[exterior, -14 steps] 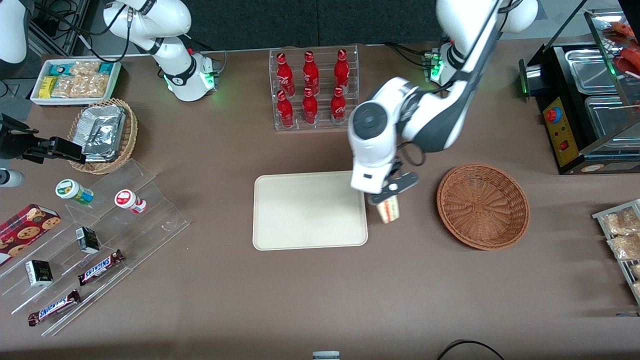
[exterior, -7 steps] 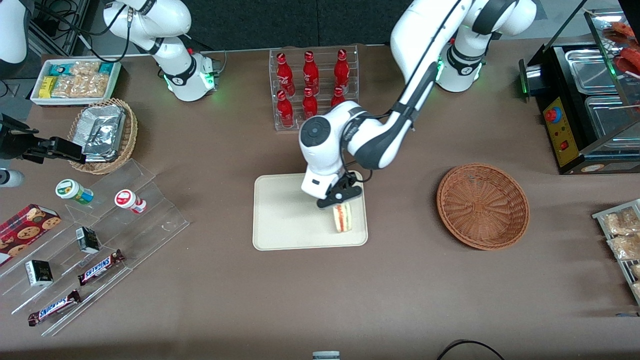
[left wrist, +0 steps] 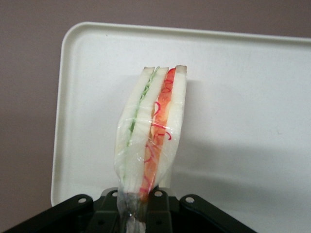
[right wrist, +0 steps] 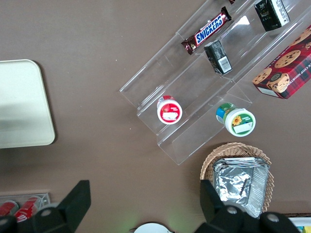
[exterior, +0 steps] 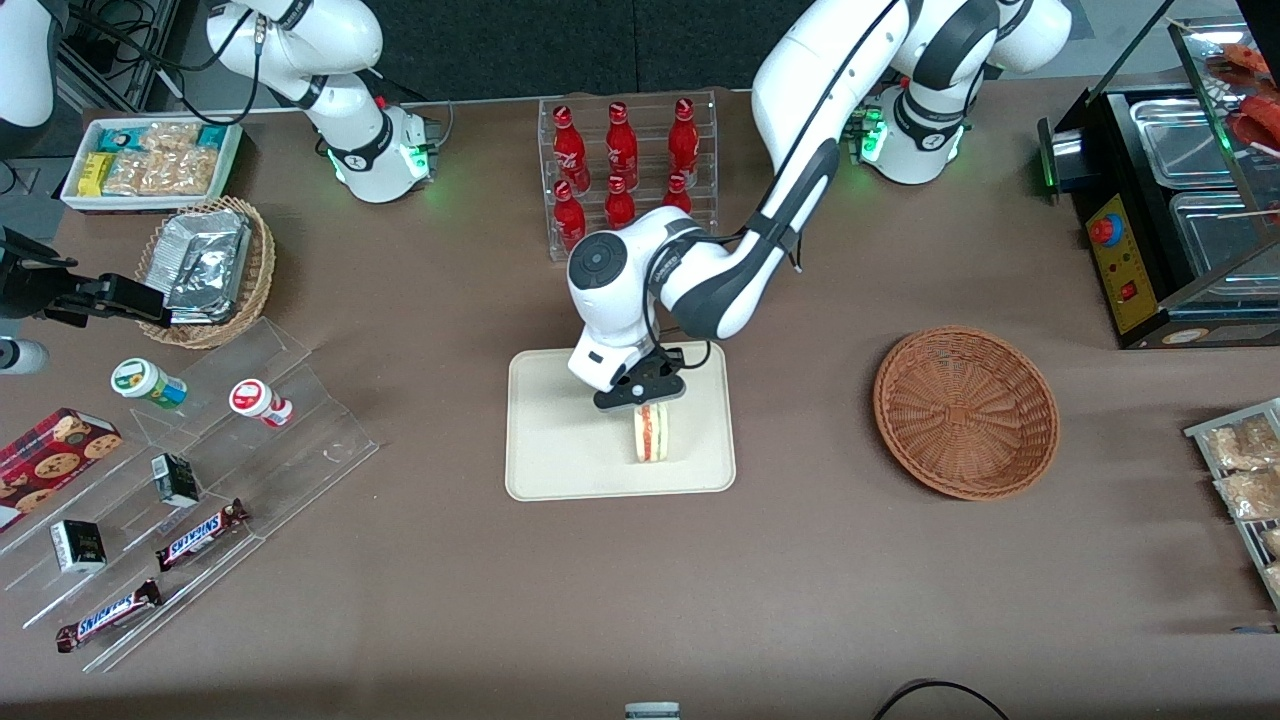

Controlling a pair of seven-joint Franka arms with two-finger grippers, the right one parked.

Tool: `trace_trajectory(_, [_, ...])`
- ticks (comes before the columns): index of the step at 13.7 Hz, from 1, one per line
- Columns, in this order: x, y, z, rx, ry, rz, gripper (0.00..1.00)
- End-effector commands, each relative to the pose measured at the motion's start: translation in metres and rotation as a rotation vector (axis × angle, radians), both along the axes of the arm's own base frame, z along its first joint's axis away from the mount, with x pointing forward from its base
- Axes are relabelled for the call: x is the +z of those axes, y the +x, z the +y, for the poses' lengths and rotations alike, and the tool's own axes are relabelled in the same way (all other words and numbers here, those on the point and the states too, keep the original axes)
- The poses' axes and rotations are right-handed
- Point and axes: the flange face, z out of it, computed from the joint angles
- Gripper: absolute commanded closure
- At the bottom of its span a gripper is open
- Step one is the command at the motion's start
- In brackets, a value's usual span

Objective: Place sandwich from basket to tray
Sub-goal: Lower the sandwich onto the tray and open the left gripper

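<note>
right now the gripper (exterior: 641, 391) is over the cream tray (exterior: 560, 440), clamped on the narrow end of the wrapped sandwich (exterior: 651, 433), which hangs just below it with its red and green filling edge showing. from the wrist view the sandwich (left wrist: 151, 131) sits well inside the tray (left wrist: 243, 97), clear of the rim, though i can't tell whether its lower end touches the surface yet. the wicker basket (exterior: 966, 411) lies empty, well off toward the working arm's end of the tabletop. to finish well, i'd say ease straight down until the wedge rests on the tray, then let go gently so it tips flat rather than rolling toward the edge, and lift clear without snagging the wrapper.
</note>
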Motion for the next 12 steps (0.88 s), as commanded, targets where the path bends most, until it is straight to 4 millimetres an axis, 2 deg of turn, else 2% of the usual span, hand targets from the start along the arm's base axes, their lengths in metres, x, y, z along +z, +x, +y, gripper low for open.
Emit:
trace_trajectory(1, [-0.014,0.003,-0.012,-0.027,0.008,-0.016,1.0])
trace_trajectory(2, [-0.017,0.0,-0.014,-0.034,0.01,-0.012,0.97])
trace_trajectory(3, [-0.017,-0.001,-0.016,-0.037,0.01,-0.012,0.7])
trace_trajectory(4, [-0.014,0.0,-0.015,-0.038,0.006,-0.015,0.36])
trace_trajectory(5, [-0.01,0.002,-0.015,-0.037,0.003,-0.02,0.13])
trace_trajectory(6, [-0.004,0.004,-0.016,-0.034,-0.003,-0.025,0.01])
trace_trajectory(8, [0.01,0.007,-0.015,-0.021,-0.007,-0.026,0.01])
trace_trajectory(11, [0.056,0.013,-0.008,0.01,-0.002,-0.034,0.01])
trace_trajectory(12, [0.075,0.023,0.005,0.038,-0.001,-0.036,0.01])
